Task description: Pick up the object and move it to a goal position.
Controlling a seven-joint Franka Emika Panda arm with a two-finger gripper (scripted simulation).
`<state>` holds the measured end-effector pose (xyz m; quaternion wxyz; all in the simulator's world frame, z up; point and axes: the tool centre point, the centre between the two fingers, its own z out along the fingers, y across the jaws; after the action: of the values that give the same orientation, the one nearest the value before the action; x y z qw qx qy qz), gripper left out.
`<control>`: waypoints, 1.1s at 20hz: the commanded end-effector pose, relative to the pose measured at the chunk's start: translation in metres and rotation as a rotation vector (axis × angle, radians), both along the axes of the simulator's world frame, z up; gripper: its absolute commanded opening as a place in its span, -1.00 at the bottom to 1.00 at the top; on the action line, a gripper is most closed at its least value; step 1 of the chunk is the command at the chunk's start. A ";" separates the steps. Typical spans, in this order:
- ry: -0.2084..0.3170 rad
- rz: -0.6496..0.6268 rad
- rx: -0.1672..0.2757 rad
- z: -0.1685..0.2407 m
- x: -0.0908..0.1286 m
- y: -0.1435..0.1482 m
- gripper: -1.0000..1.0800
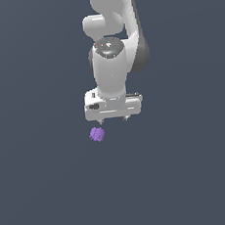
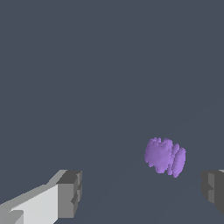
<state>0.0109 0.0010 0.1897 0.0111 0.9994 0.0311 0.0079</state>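
The object (image 1: 97,134) is a tiny purple, bumpy, roundish lump lying on the dark grey floor. My white gripper (image 1: 112,120) hangs above it and a little toward the exterior view's right, fingertips pointing down. In the wrist view the lump (image 2: 165,156) lies on the floor beyond the fingertips (image 2: 70,192), closer to one of them. The gripper (image 2: 142,190) is open and empty, with a wide gap between the grey pads. It does not touch the lump.
The flat dark grey floor (image 1: 44,190) fills both views. The white arm (image 1: 110,65) rises from the gripper toward the top of the exterior view. No goal marker shows.
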 end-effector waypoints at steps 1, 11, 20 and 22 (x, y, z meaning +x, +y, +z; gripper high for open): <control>0.001 0.001 0.000 0.000 0.000 0.001 0.92; 0.002 0.034 -0.001 -0.003 -0.001 -0.002 0.92; 0.008 0.155 -0.005 -0.013 -0.002 -0.012 0.92; 0.010 0.193 -0.005 -0.016 -0.003 -0.015 0.92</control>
<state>0.0083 -0.0119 0.1758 0.0126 0.9935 0.1135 0.0046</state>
